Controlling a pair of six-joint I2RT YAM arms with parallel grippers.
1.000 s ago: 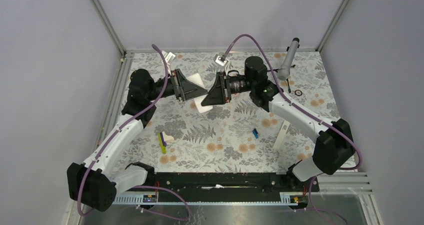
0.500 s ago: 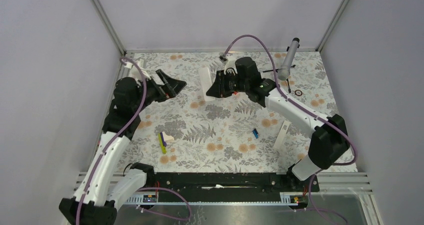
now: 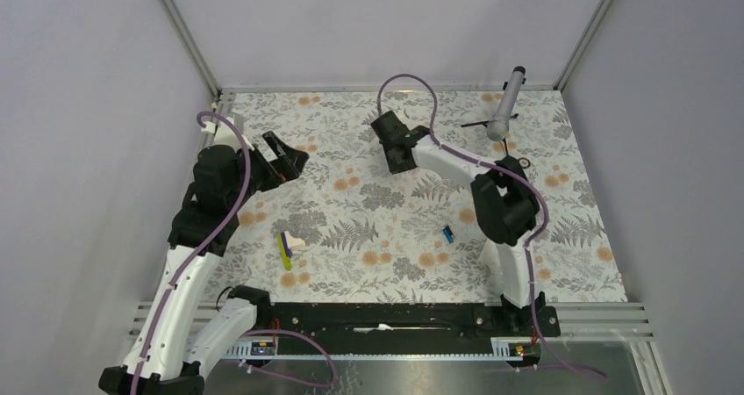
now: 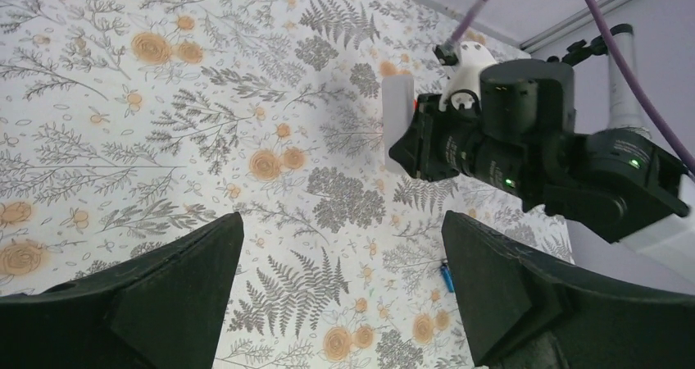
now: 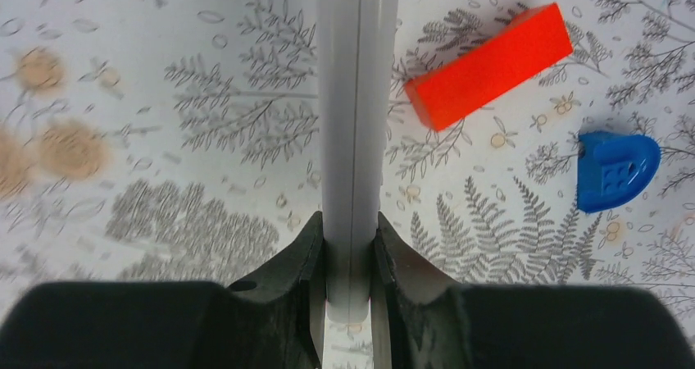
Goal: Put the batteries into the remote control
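Note:
My right gripper is shut on the remote control, a light-grey handset seen edge-on with a seam down its side, pointing away from the fingers above the mat. From the left wrist view the remote control stands upright in front of the right gripper. From above, the right gripper hides it. My left gripper is open and holds nothing; it sits at the left of the mat, well apart from the remote. A blue battery lies on the mat.
A red block and a blue rounded piece lie on the floral mat beyond the remote. A yellow-and-purple item lies front left. A grey cylinder on a stand and a black ring sit back right.
The left gripper let go of the remote, opened wide and drew back to the left. The right arm lowered the remote toward the mat and folded in.

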